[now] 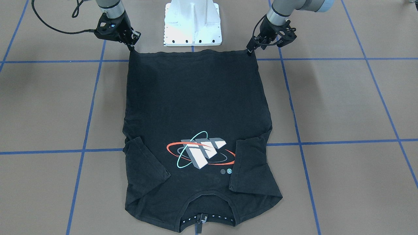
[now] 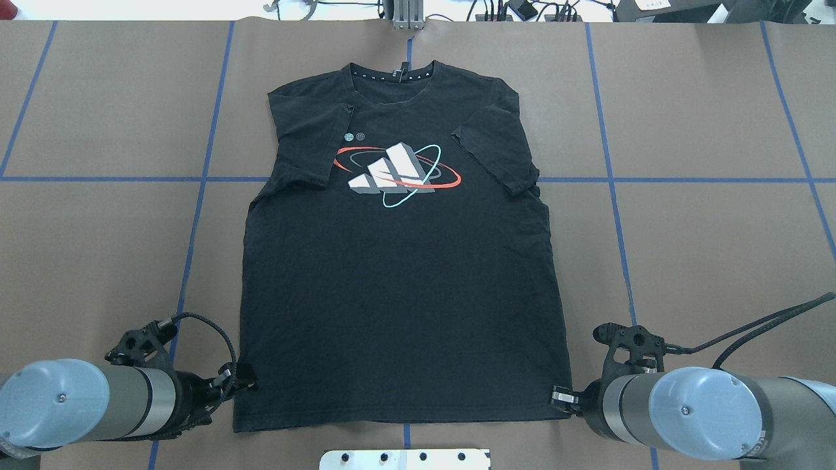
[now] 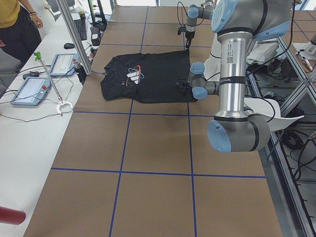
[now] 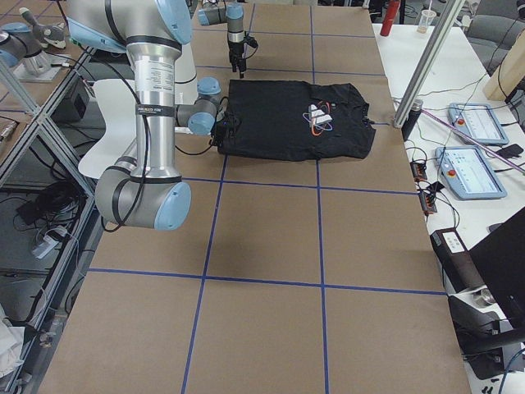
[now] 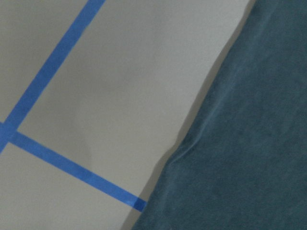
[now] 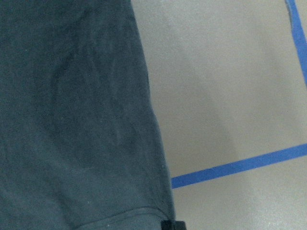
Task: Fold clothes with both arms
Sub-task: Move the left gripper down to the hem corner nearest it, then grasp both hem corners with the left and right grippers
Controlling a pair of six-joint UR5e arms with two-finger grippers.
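Note:
The black T-shirt [image 2: 398, 281] lies flat and face up on the brown table, with both sleeves folded inward over the chest. Its orbit logo [image 2: 398, 173] and dotted neck lining [image 1: 207, 219] are at the far end from the robot. My left gripper [image 2: 247, 377] is open at the left hem corner; in the front-facing view it [image 1: 249, 51] is on the right. My right gripper [image 2: 559, 397] is shut on the right hem corner and shows on the front-facing view's left [image 1: 132, 48]. The hem runs straight between them. The wrist views show only shirt cloth [image 5: 249, 143] [image 6: 72, 120] and table.
The white pedestal base [image 1: 192, 23] stands just behind the hem, between the arms. Blue tape lines [image 2: 104, 178] grid the brown table. A side bench with tablets [image 3: 29, 91] and a person [image 3: 15, 24] lies beyond the shirt's collar end.

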